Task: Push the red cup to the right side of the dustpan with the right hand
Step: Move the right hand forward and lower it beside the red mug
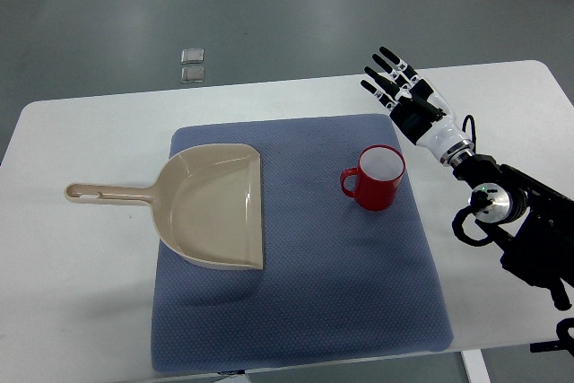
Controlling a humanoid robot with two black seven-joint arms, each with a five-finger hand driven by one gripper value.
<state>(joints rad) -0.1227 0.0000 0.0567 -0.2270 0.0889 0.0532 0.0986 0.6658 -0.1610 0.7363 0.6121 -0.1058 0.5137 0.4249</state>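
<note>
A white table (81, 293) fills most of the top view, its far edge running from the left side toward the far right corner. A blue-grey mat (296, 311) lies across its middle and reaches down to the near edge. On the left half of the mat rests a beige dustpan (211, 208), its open mouth facing right and its long handle sticking out left past the mat's edge onto the bare tabletop. The right arm enters from the right edge near the table's near right corner and stretches up toward the far edge; the right hand (401, 96) hovers past the mat's far right corner, its dark fingers (387, 57) straight, spread and empty. The red cup (375, 178) stands upright on the right half of the mat, white inside, handle pointing left toward the dustpan, well apart from the pan and near but not touching the hand. Two small clear squares (192, 65) lie on the floor beyond the table's far edge.
</note>
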